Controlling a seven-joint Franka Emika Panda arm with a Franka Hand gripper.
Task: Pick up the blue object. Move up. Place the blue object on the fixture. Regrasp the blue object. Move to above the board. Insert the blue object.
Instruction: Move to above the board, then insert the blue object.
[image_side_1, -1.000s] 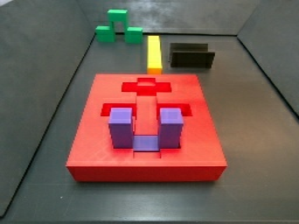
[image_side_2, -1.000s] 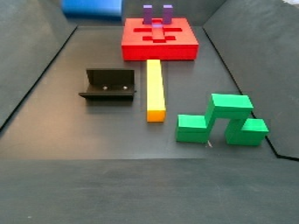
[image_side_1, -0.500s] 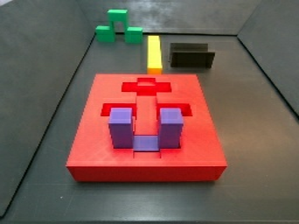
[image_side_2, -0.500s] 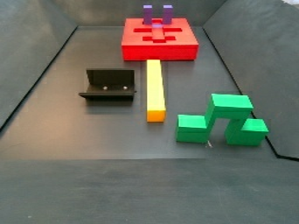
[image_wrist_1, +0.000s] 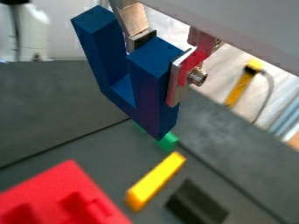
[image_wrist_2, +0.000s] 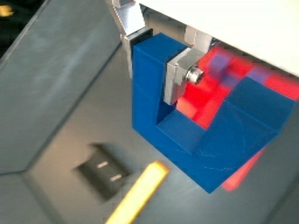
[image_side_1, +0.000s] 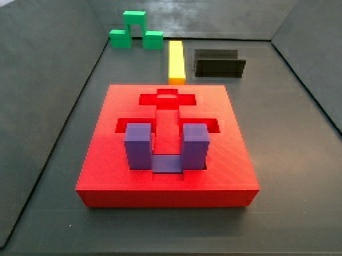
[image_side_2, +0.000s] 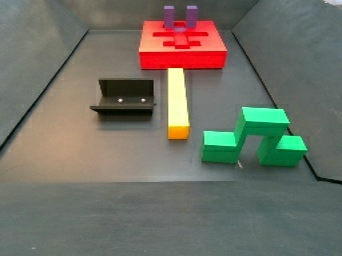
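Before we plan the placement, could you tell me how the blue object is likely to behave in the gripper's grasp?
The blue object looks rigid, so probably won't flex. The gripper clamps one prong only, so it might pivot. Its flat faces suggest it won't roll.

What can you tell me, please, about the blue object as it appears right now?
The blue object is a dark-blue, matte U-shaped block: two thick prongs joined by a bridge. The gripper holds it in the air, silver fingers clamped on one prong. Both wrist views show it above the floor; neither side view shows it.
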